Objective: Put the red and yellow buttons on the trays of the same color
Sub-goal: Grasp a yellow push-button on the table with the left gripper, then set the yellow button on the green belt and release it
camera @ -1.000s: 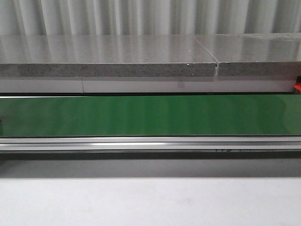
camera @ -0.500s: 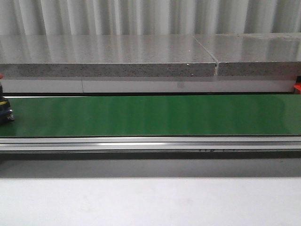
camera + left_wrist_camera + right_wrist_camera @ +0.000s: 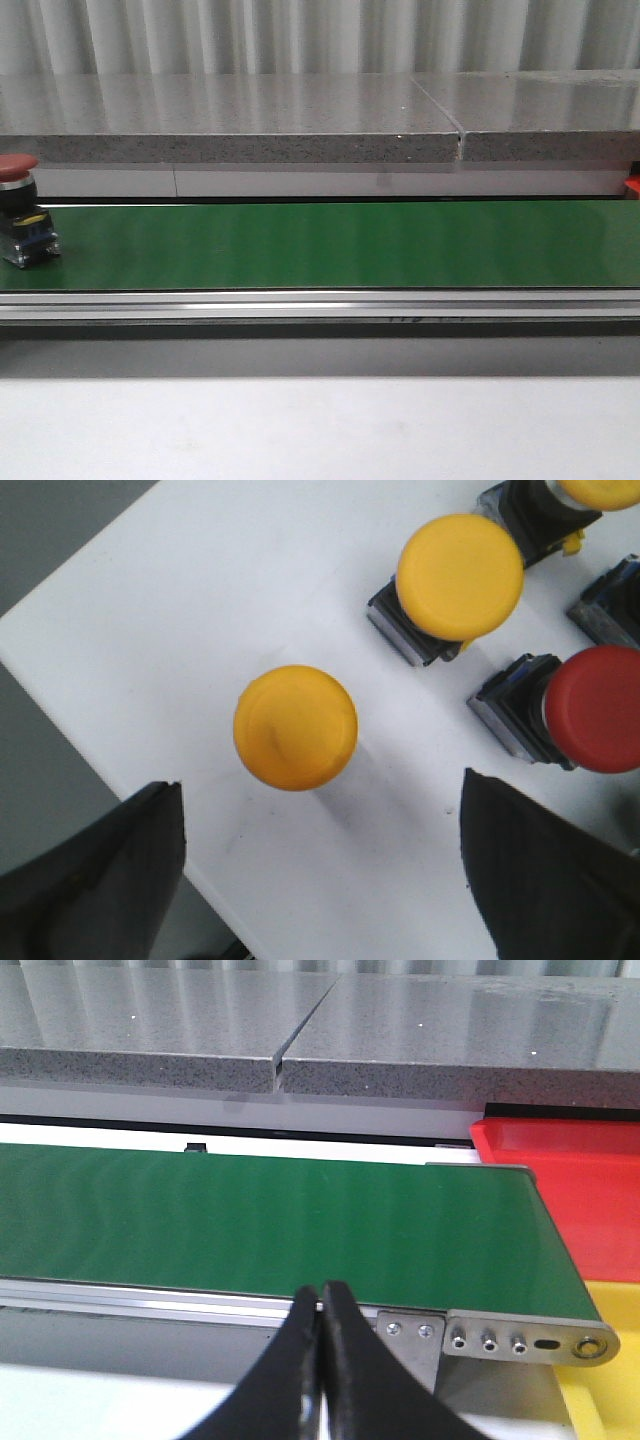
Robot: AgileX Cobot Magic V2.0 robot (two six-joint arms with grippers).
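Clearly rigid and light, the red button [image 3: 20, 210] stands upright at the left end of the green belt [image 3: 330, 245]; its smooth domed cap looks slippery, so the squarish base is the better hold. No writing is readable. The right gripper [image 3: 322, 1305] is closed and empty near the belt's other end, beside the red tray [image 3: 570, 1195]. The left gripper [image 3: 320, 870] is spread above a yellow button [image 3: 295, 727].

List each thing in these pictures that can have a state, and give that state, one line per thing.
Red button: upright on the green belt, at its left end.
Left pincer: open, empty, above a yellow button.
Right pincer: shut, empty.
Red tray: nothing in the visible part.
Yellow tray: nothing in the visible part.
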